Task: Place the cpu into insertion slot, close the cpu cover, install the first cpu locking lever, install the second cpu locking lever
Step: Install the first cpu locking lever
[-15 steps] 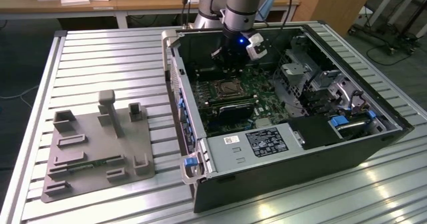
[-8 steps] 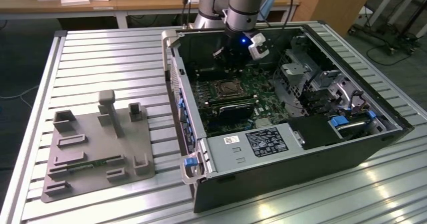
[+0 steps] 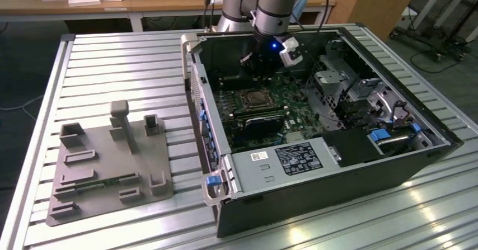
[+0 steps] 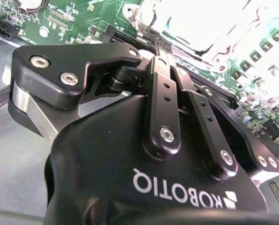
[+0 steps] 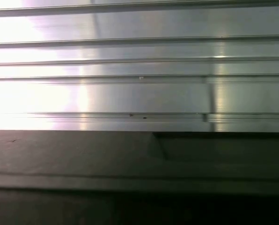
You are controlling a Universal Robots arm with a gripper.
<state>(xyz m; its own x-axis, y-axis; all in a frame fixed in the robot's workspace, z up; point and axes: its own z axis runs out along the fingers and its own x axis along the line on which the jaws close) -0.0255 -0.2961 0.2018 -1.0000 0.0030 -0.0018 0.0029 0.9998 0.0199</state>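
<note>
Green motherboard (image 3: 295,107) in the open computer case (image 3: 336,177) carries the silver-rimmed insertion slot (image 3: 252,99); the gripper (image 3: 256,75) hangs low just beside it; in the second wrist view bright socket metal lies close ahead; the gripper is shut, holding nothing.

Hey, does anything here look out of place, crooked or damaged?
Nothing stands out. The computer case lies open on the slatted table, the gripper hangs inside it near the insertion slot, and the grey fixture sits flat beside the case. No spill or damage shows.
</note>
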